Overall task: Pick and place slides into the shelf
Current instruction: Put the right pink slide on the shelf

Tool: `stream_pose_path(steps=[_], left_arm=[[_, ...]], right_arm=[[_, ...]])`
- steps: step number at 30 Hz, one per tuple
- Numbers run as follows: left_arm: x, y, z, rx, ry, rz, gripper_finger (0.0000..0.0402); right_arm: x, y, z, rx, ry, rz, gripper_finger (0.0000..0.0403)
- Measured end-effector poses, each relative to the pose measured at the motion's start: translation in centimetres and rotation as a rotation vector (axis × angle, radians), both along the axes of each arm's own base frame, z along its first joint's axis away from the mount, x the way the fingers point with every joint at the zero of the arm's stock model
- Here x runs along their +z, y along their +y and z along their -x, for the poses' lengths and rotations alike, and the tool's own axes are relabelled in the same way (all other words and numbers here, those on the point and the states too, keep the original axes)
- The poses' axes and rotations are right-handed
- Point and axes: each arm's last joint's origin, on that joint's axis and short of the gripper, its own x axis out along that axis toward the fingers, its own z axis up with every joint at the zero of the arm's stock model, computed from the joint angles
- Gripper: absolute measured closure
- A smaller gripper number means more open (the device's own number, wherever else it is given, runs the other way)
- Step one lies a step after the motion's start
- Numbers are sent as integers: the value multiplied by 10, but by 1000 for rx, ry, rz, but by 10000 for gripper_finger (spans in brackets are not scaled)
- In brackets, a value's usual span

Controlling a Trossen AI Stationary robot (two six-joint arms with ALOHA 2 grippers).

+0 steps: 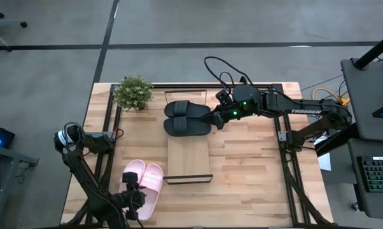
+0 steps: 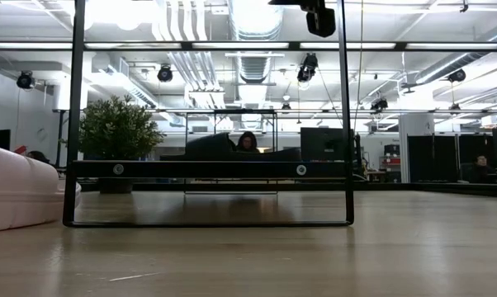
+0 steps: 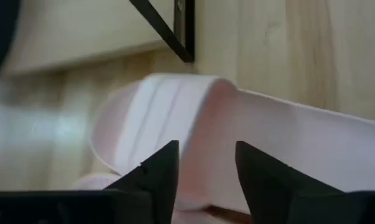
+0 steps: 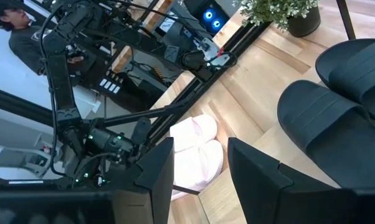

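Four slides on the counter [image 1: 255,159]: black pair [image 1: 187,117] lies side by side at the shelf's [image 1: 189,156] far end, apparently on the plank, heels toward the right arm. Pink pair [image 1: 144,184] sits together on bare wood just beside the shelf's near left corner, off the shelf.

Left gripper [image 1: 133,198] is over the near end of the pink pair; its fingers [image 3: 162,171] are apart with a pink slide right in front of them, nothing clamped. Right gripper [image 1: 218,117] is at the black pair's heel end, close beside it; its fingers [image 4: 156,171] are apart and empty, the black slides lying off to one side in the right wrist view.

Potted plant [image 1: 133,92] stands at the counter's far left corner. Person [image 2: 248,142] is seated in the room behind.
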Motion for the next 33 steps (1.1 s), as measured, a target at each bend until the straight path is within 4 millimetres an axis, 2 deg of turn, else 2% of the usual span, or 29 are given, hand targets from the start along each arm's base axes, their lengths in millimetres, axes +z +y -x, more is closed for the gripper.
stream_pose_path(steps=[3, 8, 12, 22, 25, 31, 33], left_arm=[[-4, 3, -4, -15, -34, -68, 254], [-16, 8, -15, -53, 5, -165, 253], [-22, 9, -22, -36, 15, -176, 253], [-23, 9, -22, -36, 17, -177, 259], [-23, 9, -22, -36, 16, -176, 282], [-22, 8, -22, -38, 17, -175, 375], [-22, 8, -23, -39, 16, -177, 393]], right_arm=[[0, 0, 0, 0, 0, 0, 262], [0, 1, 0, 4, 0, -1, 262], [0, 2, 0, 7, 0, -1, 262], [0, 2, 0, 8, 0, 0, 262], [0, 2, 0, 7, 0, 0, 262], [0, 2, 0, 7, 0, 0, 262], [0, 2, 0, 7, 0, 0, 262]])
